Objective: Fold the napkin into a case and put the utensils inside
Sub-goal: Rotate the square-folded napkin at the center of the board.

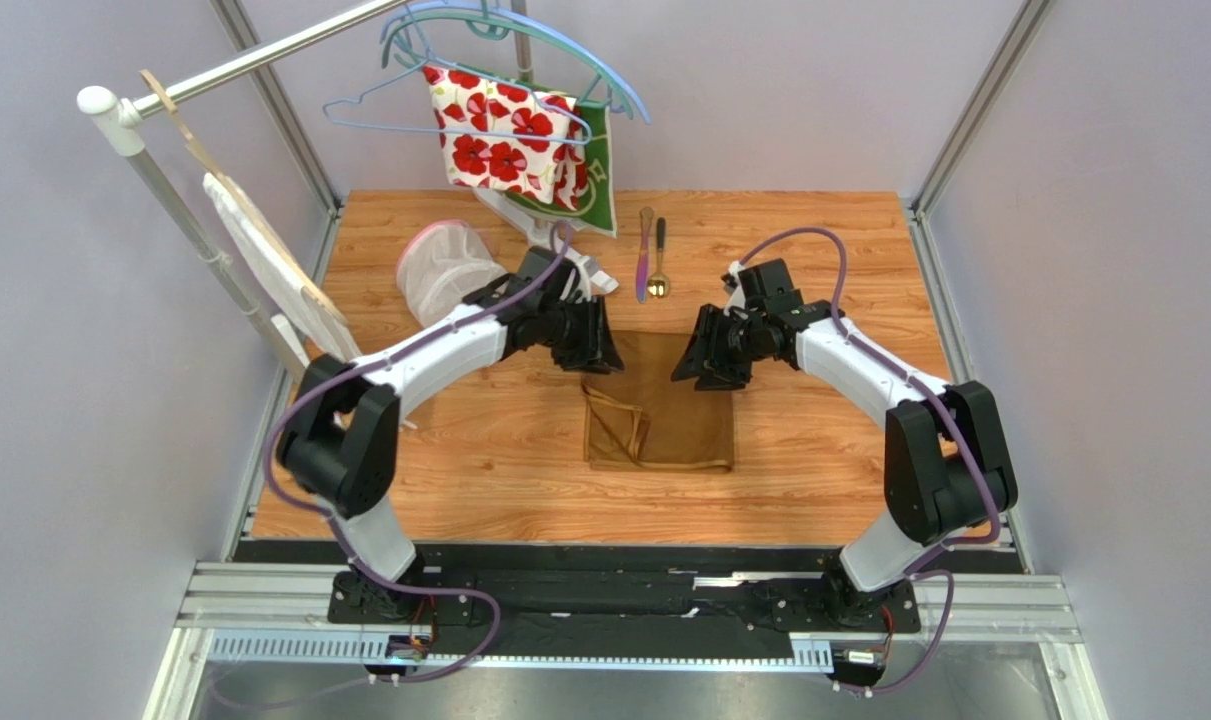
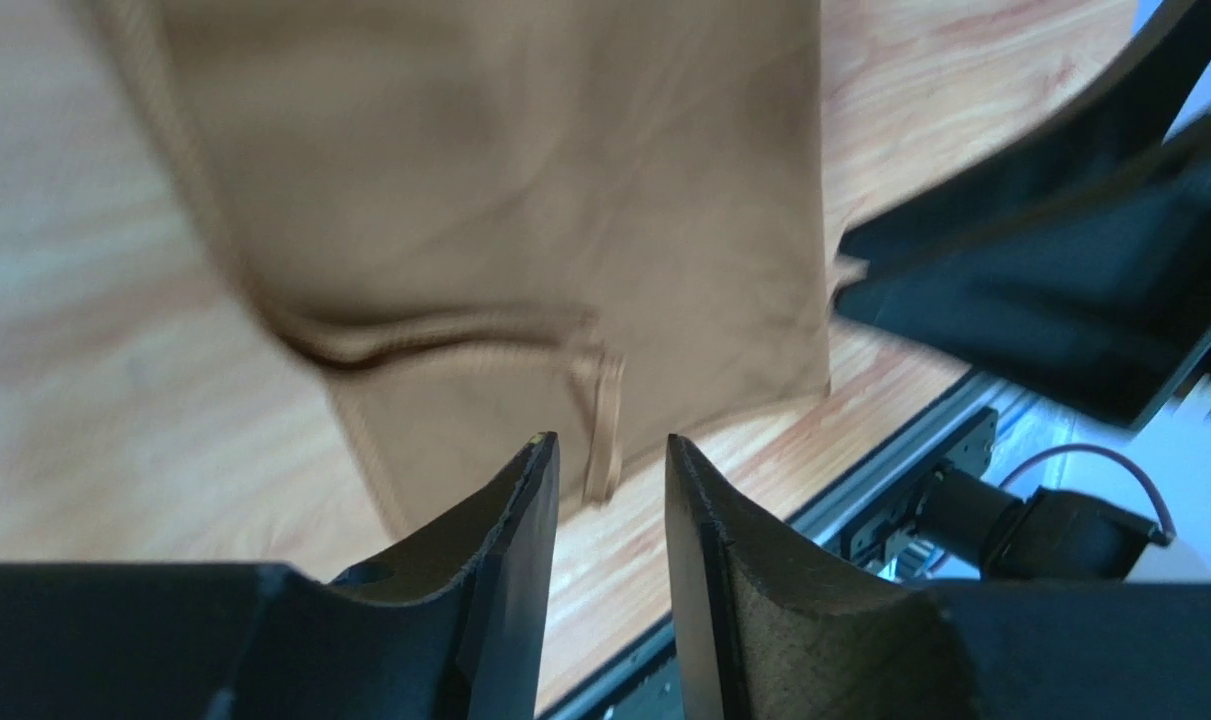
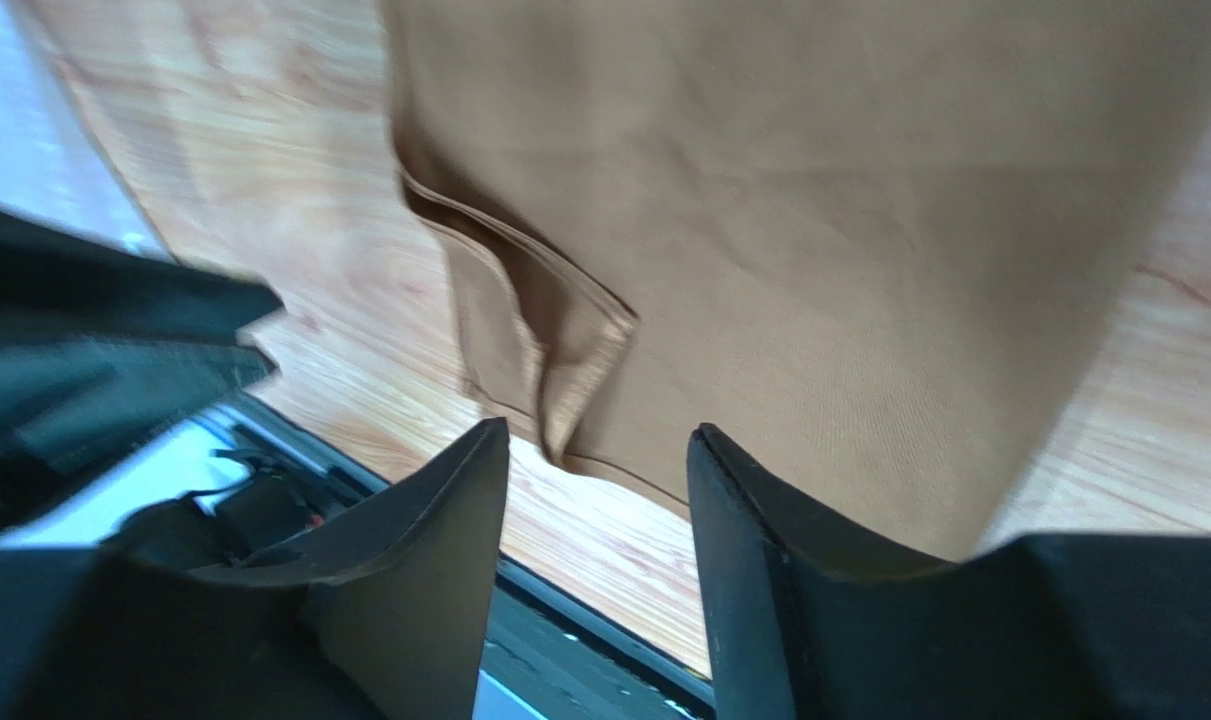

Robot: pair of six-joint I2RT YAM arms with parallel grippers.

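The golden-brown napkin (image 1: 659,413) lies folded in a rough rectangle on the wooden table, with a loose folded flap along its left side (image 1: 614,423). Both grippers hover over its far edge. My left gripper (image 1: 596,348) is at the far left corner, open, with nothing between its fingers (image 2: 611,465); the napkin (image 2: 521,195) lies below them. At the far right corner my right gripper (image 1: 704,357) is also open and empty (image 3: 596,443), above the napkin (image 3: 867,225). Farther back the utensils lie side by side: a purple-pink knife (image 1: 644,255) and a gold-bowled spoon (image 1: 659,258).
A white cloth with red flowers (image 1: 509,132) and a green cloth (image 1: 604,180) hang from hangers at the back. A pink-rimmed mesh basket (image 1: 443,267) lies behind the left arm. A clothes rack pole (image 1: 236,68) and a white board (image 1: 273,270) stand at the left edge.
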